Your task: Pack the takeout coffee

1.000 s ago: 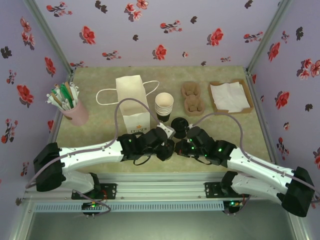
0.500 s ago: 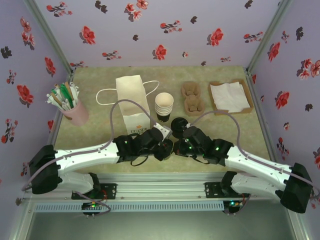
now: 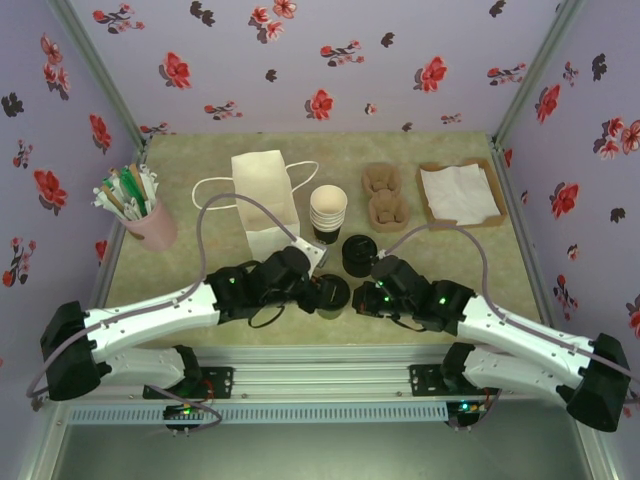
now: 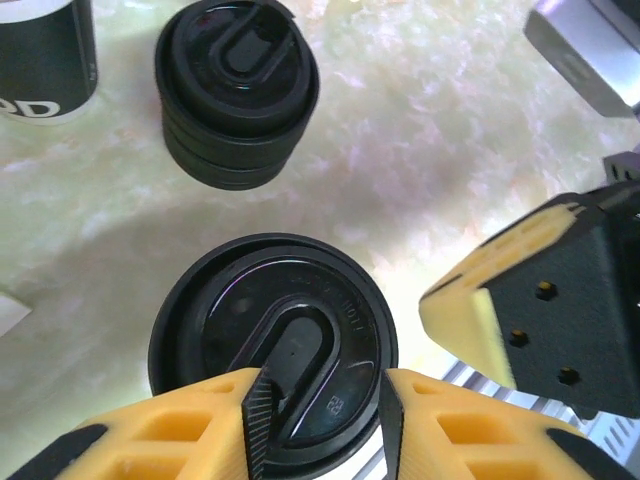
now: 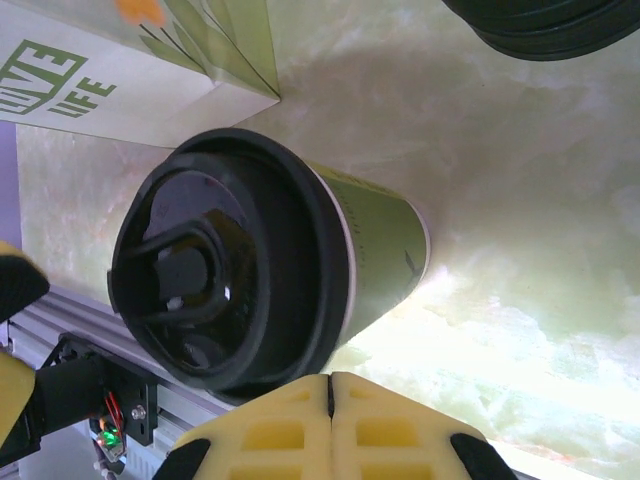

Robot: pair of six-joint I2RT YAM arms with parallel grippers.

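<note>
The takeout coffee (image 3: pixel 331 294) stands upright near the front middle of the table, a small green cup with a round black lid (image 4: pixel 275 345) on it. My left gripper (image 4: pixel 322 402) hangs just above the lid, its fingers (image 4: pixel 200 425) a little apart over the raised spout, gripping nothing; in the top view this gripper (image 3: pixel 318 284) overlaps the cup's left side. My right gripper (image 5: pixel 330 388) is shut and empty, just to the right of the cup (image 5: pixel 262 270), close to its wall. From above, it (image 3: pixel 363 297) sits beside the cup.
The white paper bag (image 3: pixel 265 198) stands behind the cup, handles splayed. A stack of cups (image 3: pixel 328 212) and a stack of black lids (image 3: pixel 358 254) are close behind. Farther back are cup carriers (image 3: pixel 385 193) and a napkin tray (image 3: pixel 460 195); a pink holder with stirrers (image 3: pixel 141 212) stands left.
My left wrist has shifted left and away from the right gripper, uncovering the lidded cup, and its jaws have widened a little. The right gripper stays shut and has backed off slightly.
</note>
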